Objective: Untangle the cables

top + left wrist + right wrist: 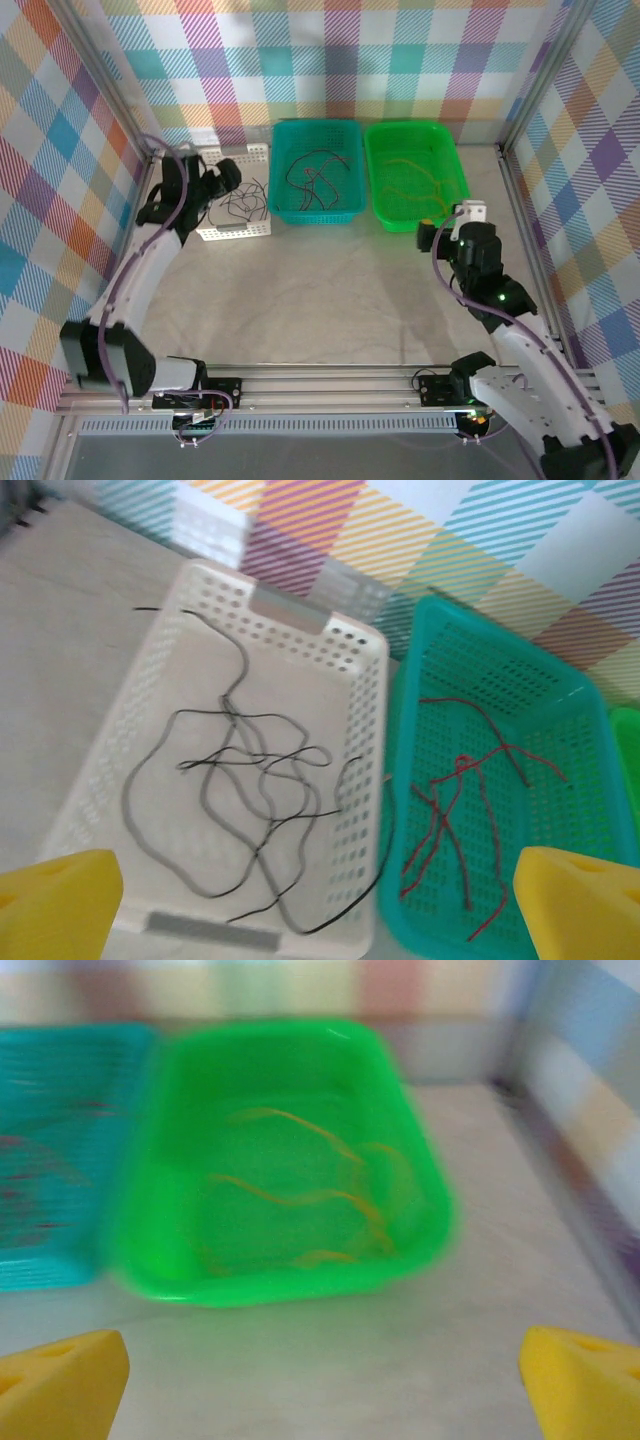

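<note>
Baskets, three, in a row along the far side of the desk [330,300], at the upper middle of the top frame: white basket [236,233] on the left, teal basket [316,127] in the centre, green basket [415,127] on the right, the teal and green ones just beside each other. Black cables [250,770]: several thin strands lying crossed and looped on the floor of the white basket, still in a loose tangle; one strand arcs over the rim on the teal side, and one end pokes out over the far left rim onto the desk. Red cables [440,790]: a few strands with some darker ones among them, spread over the floor of the teal basket and overlapping in places. Orange cables [300,1198]: a handful of wavy strands on the floor of the green basket, mostly apart; this view is blurred and finer detail cannot be told. Left fingers [60,905]: yellow tips at the lower corners of the left wrist frame, spread wide, grasping nothing, above the near end of the white basket. Right fingers [65,1380]: yellow tips at the lower corners of the right wrist frame, spread wide, grasping nothing, over bare desk just short of the green basket.
</note>
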Action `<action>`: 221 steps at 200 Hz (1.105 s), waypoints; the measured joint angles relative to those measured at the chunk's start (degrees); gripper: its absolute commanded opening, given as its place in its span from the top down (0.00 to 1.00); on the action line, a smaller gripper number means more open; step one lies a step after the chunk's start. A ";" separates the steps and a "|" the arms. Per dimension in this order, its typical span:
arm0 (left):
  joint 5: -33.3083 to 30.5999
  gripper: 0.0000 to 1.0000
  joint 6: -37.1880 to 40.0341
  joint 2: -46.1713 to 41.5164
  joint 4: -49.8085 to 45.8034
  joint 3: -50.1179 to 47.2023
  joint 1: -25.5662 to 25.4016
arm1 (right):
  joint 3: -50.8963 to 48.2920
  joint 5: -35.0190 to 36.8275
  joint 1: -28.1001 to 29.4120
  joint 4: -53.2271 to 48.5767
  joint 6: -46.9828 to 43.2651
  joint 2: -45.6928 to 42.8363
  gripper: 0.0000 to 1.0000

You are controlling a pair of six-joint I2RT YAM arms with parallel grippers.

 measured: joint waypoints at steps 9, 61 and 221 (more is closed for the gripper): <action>-1.88 0.00 0.57 -3.89 1.79 -4.98 0.00 | -1.84 1.31 -3.19 1.68 0.00 2.16 0.00; -15.58 0.00 2.38 -10.99 11.23 -26.95 0.02 | -10.62 -1.20 -8.28 25.31 -0.22 19.12 0.00; -10.43 0.00 18.82 15.61 59.01 -42.53 2.80 | -19.80 -14.32 -12.79 66.12 -5.86 42.56 0.00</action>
